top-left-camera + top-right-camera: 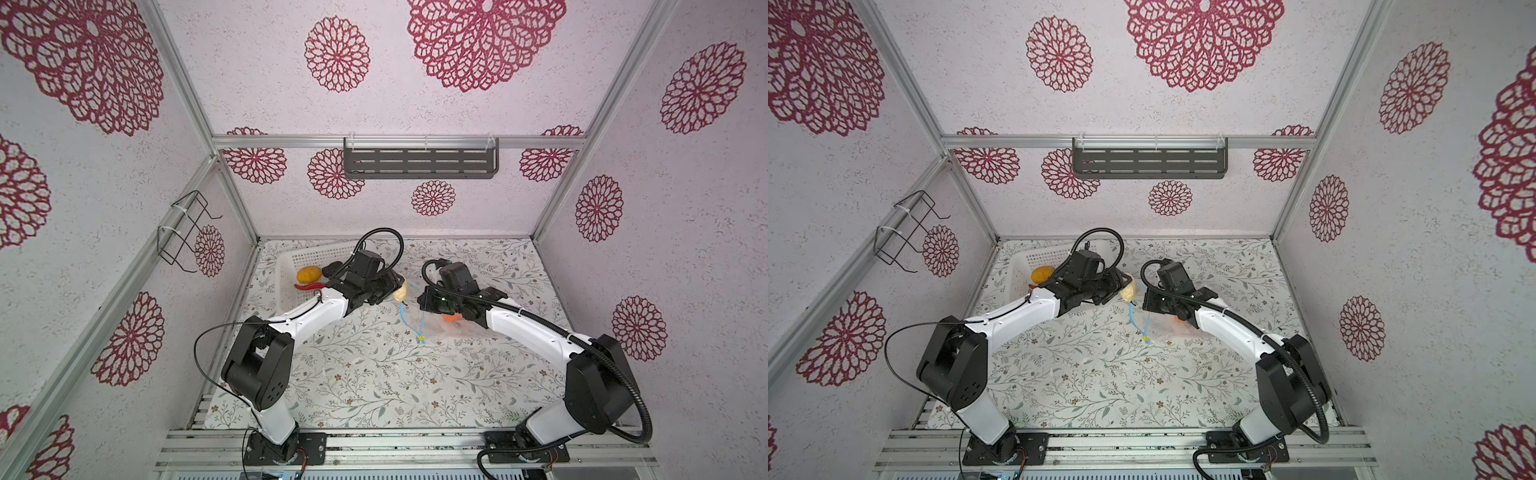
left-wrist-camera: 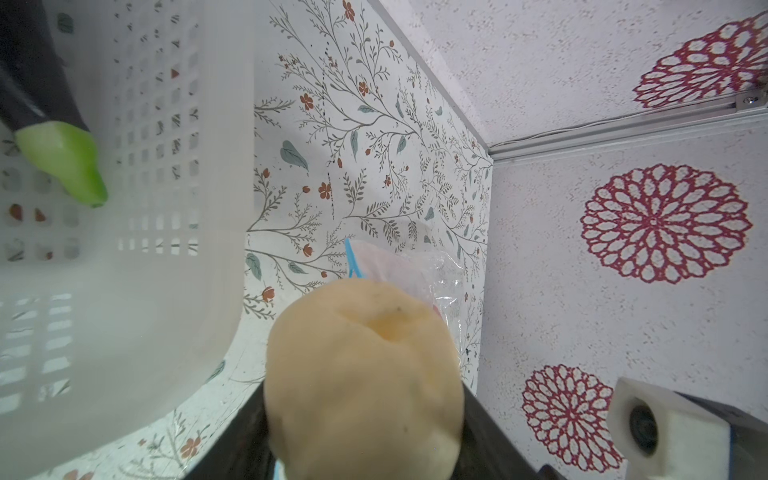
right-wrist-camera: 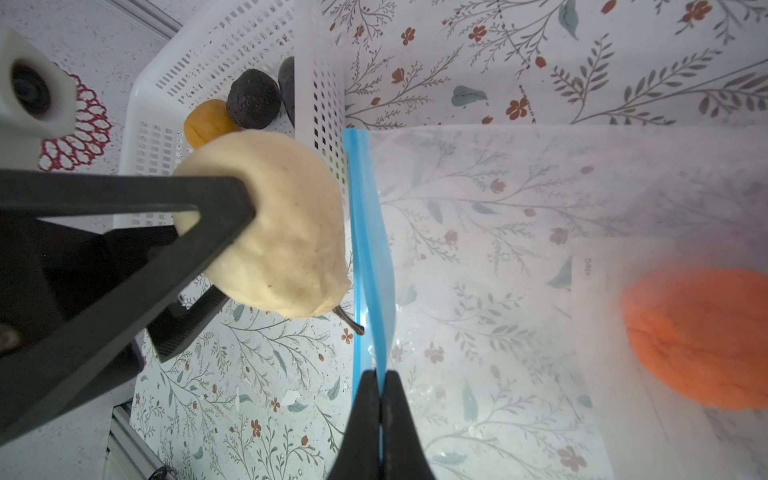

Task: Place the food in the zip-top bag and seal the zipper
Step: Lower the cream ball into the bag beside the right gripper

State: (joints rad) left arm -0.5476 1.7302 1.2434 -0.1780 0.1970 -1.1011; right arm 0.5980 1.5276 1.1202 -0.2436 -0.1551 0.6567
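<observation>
My left gripper (image 1: 397, 287) is shut on a cream ball (image 3: 282, 232) with a short brown stem, held in the air just beside the mouth of the zip-top bag (image 3: 498, 249). The clear bag lies on the floral table with an orange piece (image 3: 698, 340) inside. My right gripper (image 3: 380, 374) is shut on the upper lip of the light blue zipper (image 3: 370, 232) and holds it raised off the lower lip. A yellow slider (image 1: 422, 340) sits at the strip's near end.
A white perforated basket (image 1: 291, 266) stands at the back left, holding a yellow-orange potato shape (image 1: 308, 274), a red chilli (image 1: 309, 286), a black lump (image 3: 253, 104) and a green-tipped piece (image 2: 66, 162). A grey shelf (image 1: 419, 163) hangs on the back wall.
</observation>
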